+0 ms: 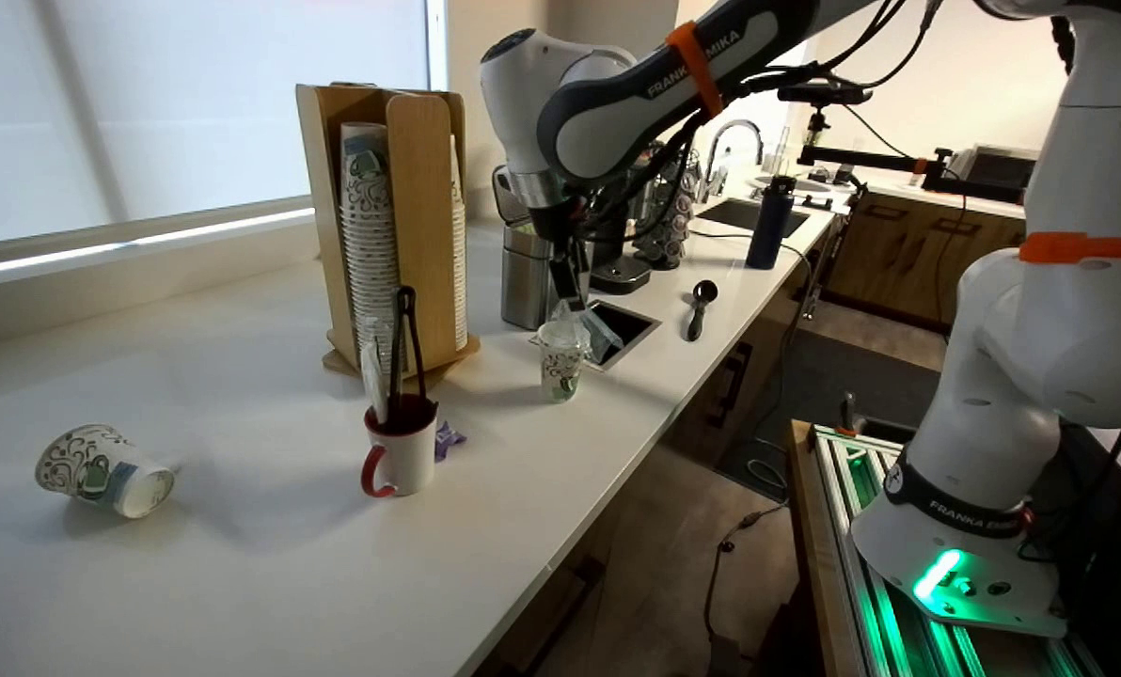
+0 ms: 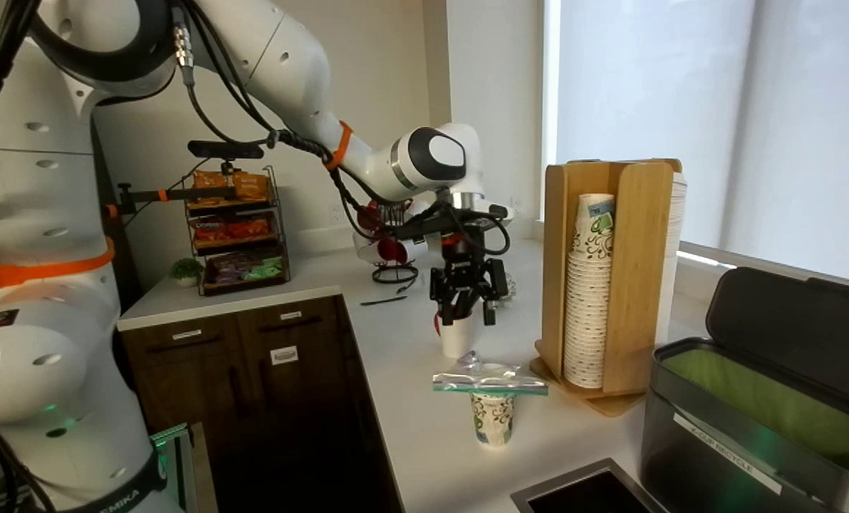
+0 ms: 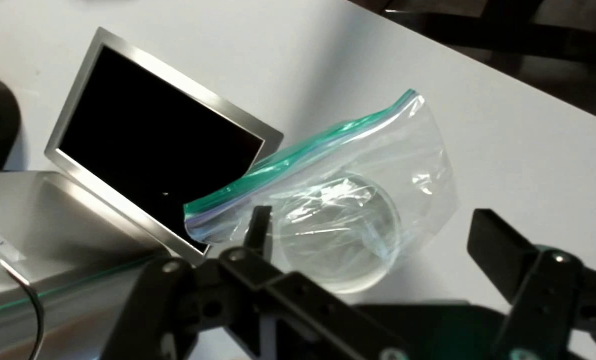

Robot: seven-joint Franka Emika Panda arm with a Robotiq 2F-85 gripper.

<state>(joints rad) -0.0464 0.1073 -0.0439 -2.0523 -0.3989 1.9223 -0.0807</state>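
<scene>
My gripper (image 3: 374,227) stands open above a patterned paper cup (image 2: 493,420), with nothing held between its fingers. Over the cup's mouth lies a clear zip bag (image 3: 418,155), its green-edged opening toward the recessed bin. In the wrist view the round cup rim shows through the plastic, nearer the left finger (image 3: 261,227) than the right. Both exterior views have the cup upright on the counter with the bag (image 2: 491,377) draped across it. A gap separates the gripper (image 2: 469,313) from the bag in an exterior view; in the wrist view I cannot tell whether the left finger touches it.
A metal-framed recessed opening (image 1: 626,331) and a steel K-cup bin (image 2: 716,434) adjoin the cup. A wooden cup rack (image 1: 424,226), a mug with utensils (image 1: 408,456), a tipped paper cup (image 1: 100,470), a black scoop (image 1: 700,306) and a blue bottle (image 1: 769,226) stand or lie along the counter.
</scene>
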